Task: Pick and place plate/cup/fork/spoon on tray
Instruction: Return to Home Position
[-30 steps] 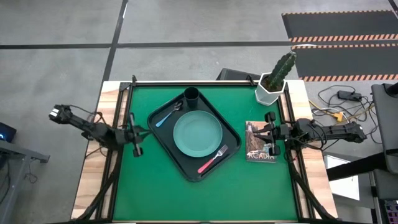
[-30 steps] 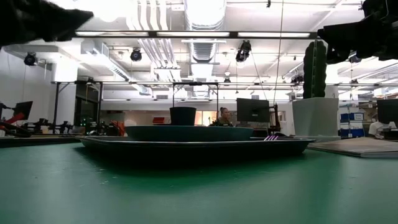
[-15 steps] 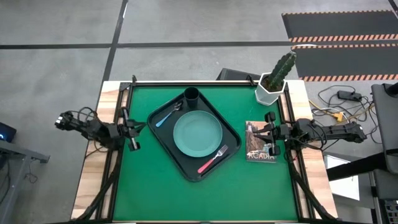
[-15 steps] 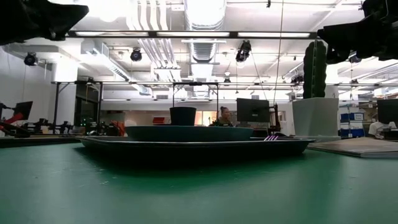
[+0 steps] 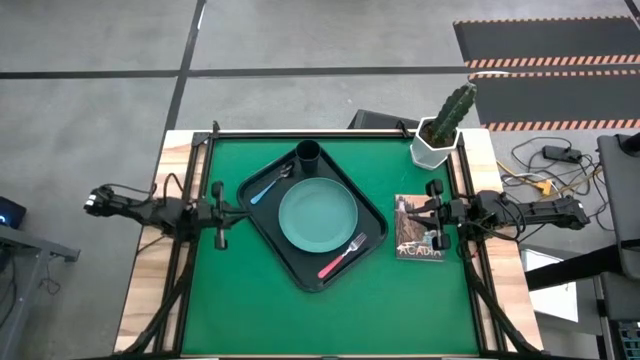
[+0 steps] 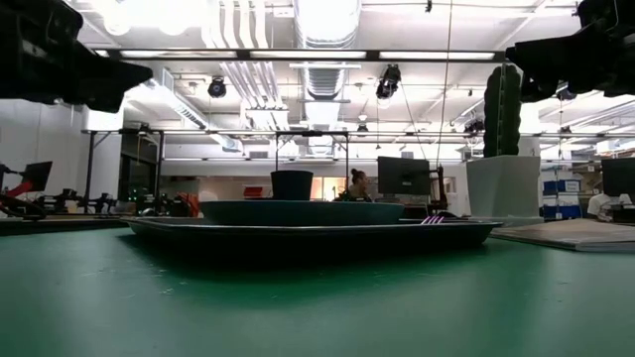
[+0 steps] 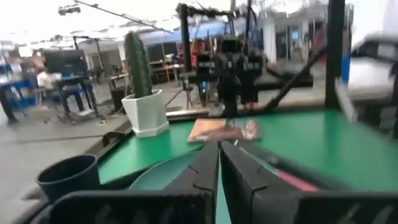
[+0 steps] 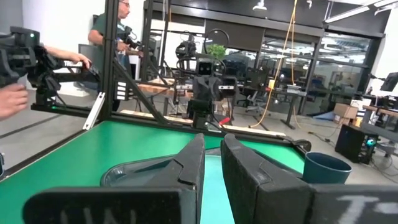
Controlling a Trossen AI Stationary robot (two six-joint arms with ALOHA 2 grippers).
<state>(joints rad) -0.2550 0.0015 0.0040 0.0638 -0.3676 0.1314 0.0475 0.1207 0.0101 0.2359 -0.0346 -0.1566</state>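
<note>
The dark tray (image 5: 268, 238) lies askew mid-table. On it rest the pale teal plate (image 5: 318, 214), the dark cup (image 5: 307, 153) upright at its far corner, the blue-handled spoon (image 5: 268, 185) and the red-handled fork (image 5: 343, 256). My left gripper (image 5: 222, 212) hovers shut and empty at the table's left edge, pointing at the tray. My right gripper (image 5: 432, 215) hovers shut and empty over the table's right side, pointing at the tray. The cup also shows in the left wrist view (image 7: 67, 177) and in the right wrist view (image 8: 326, 168).
A picture book (image 5: 418, 240) lies flat under my right gripper, right of the tray. A white pot with a cactus (image 5: 437, 140) stands at the far right corner. Bare green mat lies along the near edge. A person stands beyond the table in the right wrist view (image 8: 118, 31).
My left arm has shifted at the table's left edge: its gripper drew back a little toward the left and far edges, then came back toward the tray. It has also come lower in the low view. The things on the tray have stayed put.
</note>
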